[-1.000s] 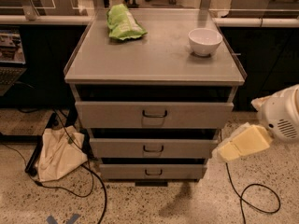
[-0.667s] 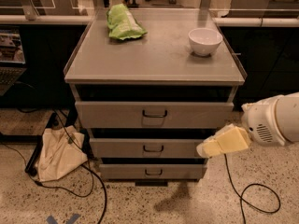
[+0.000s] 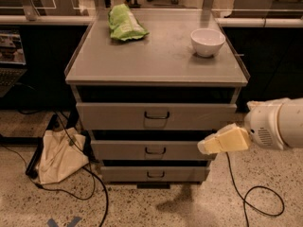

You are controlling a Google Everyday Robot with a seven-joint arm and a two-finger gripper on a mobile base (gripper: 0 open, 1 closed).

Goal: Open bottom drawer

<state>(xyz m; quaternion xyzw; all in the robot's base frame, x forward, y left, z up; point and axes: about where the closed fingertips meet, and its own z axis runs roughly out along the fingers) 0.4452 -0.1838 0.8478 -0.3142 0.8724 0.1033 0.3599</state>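
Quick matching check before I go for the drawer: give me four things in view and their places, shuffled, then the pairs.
1 white bowl
2 green bag
3 gripper
4 bottom drawer

A back left of the cabinet top
B lowest, nearest the floor
C right side of the top
D at the middle drawer's right end

Pairs: 1-C, 2-A, 3-D, 4-B
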